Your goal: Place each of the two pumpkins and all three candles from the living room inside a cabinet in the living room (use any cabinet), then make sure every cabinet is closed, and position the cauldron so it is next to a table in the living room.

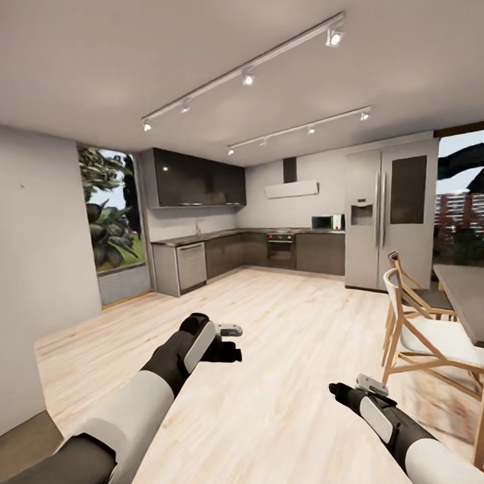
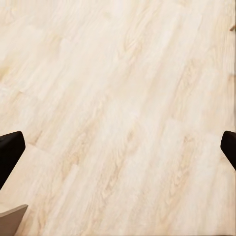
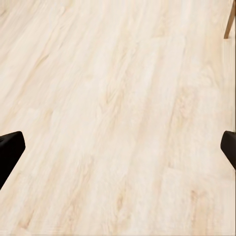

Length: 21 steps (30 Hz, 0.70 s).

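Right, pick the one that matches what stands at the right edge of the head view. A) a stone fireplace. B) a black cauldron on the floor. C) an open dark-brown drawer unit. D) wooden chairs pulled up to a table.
D: light wooden chairs stand against a grey-topped table on the pale wood floor, with the steel fridge behind them.
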Available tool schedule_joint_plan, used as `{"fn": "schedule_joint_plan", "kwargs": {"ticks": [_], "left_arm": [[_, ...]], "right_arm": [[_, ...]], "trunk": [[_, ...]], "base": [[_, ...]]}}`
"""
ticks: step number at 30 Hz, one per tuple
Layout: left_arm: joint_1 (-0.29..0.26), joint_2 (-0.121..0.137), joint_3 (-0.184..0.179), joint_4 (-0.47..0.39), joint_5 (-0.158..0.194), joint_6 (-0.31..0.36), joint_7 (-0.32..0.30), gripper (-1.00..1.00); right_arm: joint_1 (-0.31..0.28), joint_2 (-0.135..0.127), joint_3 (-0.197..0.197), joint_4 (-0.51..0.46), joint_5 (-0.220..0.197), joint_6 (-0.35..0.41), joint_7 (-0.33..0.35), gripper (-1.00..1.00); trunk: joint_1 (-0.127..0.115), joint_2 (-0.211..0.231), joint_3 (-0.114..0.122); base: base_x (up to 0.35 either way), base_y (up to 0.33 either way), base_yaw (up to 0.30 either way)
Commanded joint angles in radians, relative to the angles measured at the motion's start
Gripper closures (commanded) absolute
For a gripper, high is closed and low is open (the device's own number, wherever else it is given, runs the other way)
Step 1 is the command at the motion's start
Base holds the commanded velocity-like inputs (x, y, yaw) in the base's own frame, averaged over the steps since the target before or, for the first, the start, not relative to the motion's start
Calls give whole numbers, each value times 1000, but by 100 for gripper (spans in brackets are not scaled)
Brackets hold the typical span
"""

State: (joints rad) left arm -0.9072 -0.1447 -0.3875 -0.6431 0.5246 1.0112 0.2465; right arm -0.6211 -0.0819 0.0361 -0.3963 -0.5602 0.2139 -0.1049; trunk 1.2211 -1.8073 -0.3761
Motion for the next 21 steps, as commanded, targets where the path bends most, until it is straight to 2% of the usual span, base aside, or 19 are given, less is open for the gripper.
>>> {"fn": "schedule_joint_plan", "kwargs": {"ticks": [1,21], "left_arm": [[-1,0,-3,0,11,2,10,-100],[-1,-3,-4,1,11,3,9,-100]], "right_arm": [[0,-1,4,-3,-7,5,-7,-100],[0,-1,4,-3,-7,5,-4,-100]], "trunk": [[-4,7,3],[-81,147,82]], "base": [[0,0,-269],[0,0,-269]]}}
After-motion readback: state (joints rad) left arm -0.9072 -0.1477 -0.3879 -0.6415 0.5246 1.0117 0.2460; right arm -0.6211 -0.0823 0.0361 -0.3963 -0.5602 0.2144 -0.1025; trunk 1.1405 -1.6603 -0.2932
